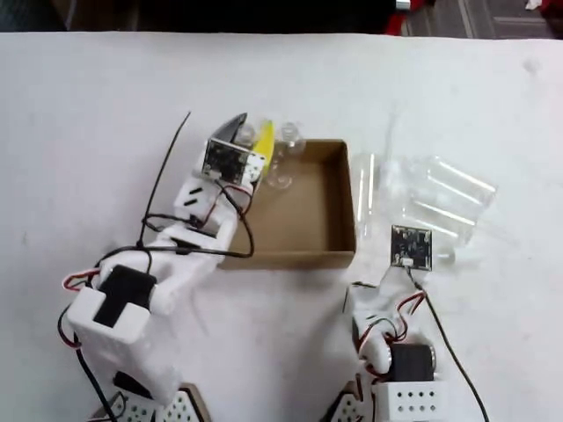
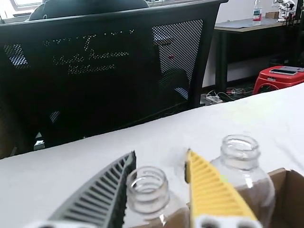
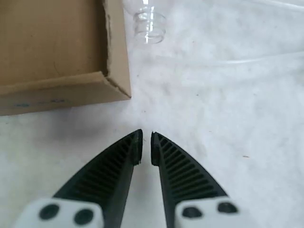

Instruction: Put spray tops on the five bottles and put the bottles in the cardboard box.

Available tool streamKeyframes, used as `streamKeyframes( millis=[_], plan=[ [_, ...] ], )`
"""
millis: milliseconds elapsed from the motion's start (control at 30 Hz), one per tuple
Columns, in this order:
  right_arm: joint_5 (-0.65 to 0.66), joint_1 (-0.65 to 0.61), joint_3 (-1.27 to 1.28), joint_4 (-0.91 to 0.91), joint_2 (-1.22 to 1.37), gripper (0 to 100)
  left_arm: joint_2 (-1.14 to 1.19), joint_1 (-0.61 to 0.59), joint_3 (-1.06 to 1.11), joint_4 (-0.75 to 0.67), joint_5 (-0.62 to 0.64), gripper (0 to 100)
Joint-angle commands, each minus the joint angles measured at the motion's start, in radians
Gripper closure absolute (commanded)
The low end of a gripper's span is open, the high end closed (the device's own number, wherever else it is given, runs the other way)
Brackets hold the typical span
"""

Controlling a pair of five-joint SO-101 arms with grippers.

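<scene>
White table (image 1: 88,105) with cardboard box (image 1: 290,257), mesh chair (image 2: 95,71) behind, perhaps red stool (image 2: 280,78)

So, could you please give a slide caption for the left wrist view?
Left claw around a clear bottle, a second bottle beside it, both necks open.

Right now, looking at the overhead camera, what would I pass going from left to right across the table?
The left arm's black motor block → open brown cardboard box → group of clear plastic bottles lying on the white table.
</scene>
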Motion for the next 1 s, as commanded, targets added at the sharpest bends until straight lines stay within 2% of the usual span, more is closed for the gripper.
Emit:
streamKeyframes(
  millis=[0,400,633,900,967],
  plan=[
    [0.002,-0.002,0.009,0.010,-0.005,98.1,-0.002,-0.012,-0.028,-0.020,0.049,81],
    [0.002,-0.002,0.009,0.010,-0.005,98.1,-0.007,-0.045,-0.026,-0.025,0.058,81],
    [0.002,-0.002,0.009,0.010,-0.005,98.1,-0.134,-0.044,-0.025,-0.011,0.060,81],
    [0.002,-0.002,0.009,0.010,-0.005,98.1,-0.397,-0.035,-0.025,0.175,0.063,81],
    [0.002,-0.002,0.009,0.010,-0.005,98.1,-0.498,-0.035,-0.026,0.245,0.106,81]
  ],
)
